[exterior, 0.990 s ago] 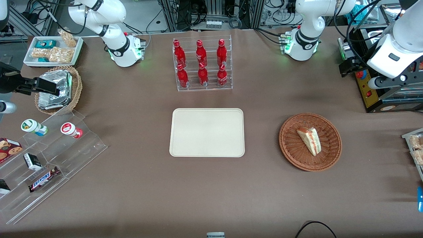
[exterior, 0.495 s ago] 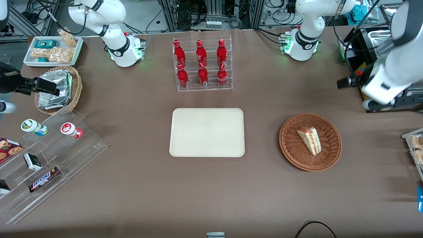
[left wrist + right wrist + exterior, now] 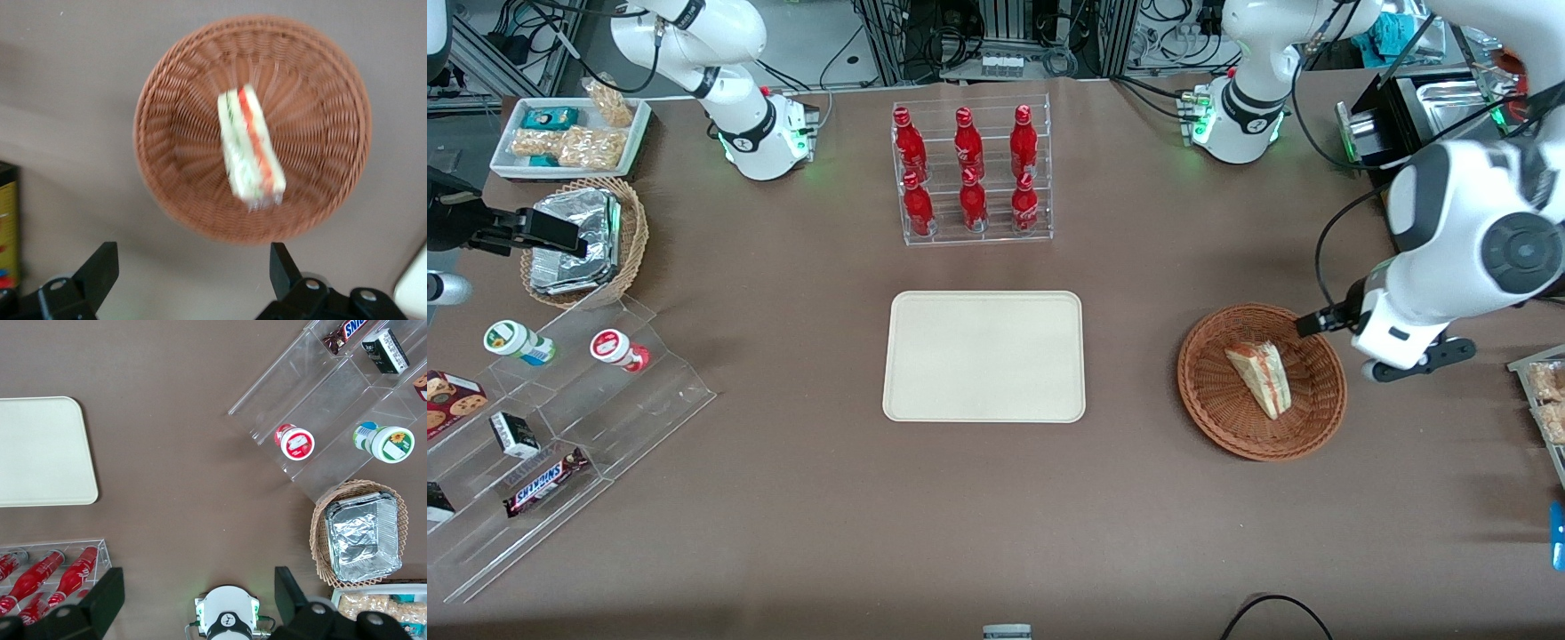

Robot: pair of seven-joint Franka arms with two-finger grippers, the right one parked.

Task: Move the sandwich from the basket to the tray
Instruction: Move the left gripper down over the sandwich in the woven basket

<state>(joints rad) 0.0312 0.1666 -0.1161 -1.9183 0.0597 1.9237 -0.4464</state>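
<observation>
Sandwich (image 3: 1260, 379), a wrapped triangular wedge of white bread with red, orange and green layers, lies flat on the floor of the basket (image 3: 1215, 402), roughly in its middle, its narrow tip pointing toward the front camera. In the left wrist view the sandwich (image 3: 250, 150) shows its striped cut edge, and the basket (image 3: 170, 167) is a round ring of reddish-brown wicker around it. The basket sits on the brown table (image 3: 960, 524) toward the working arm's end.

The gripper (image 3: 193, 273) hangs in the air above the basket's edge, off to one side of the sandwich and not touching it. Its two dark fingers (image 3: 100, 270) are spread wide apart with nothing between them; the gap is clearly wider than the sandwich. In the front view the gripper (image 3: 1392, 356) is mostly hidden under the white wrist, which sits just over the basket rim on the side toward the working arm's end.

The tray (image 3: 983, 356), flat, cream-beige and rectangular, lies beside the basket toward the middle of the table, well apart from it, with nothing on it. It also shows in the right wrist view (image 3: 40, 450).

Farther from the camera than the tray stands a clear rack (image 3: 971, 173) holding six red bottles.
</observation>
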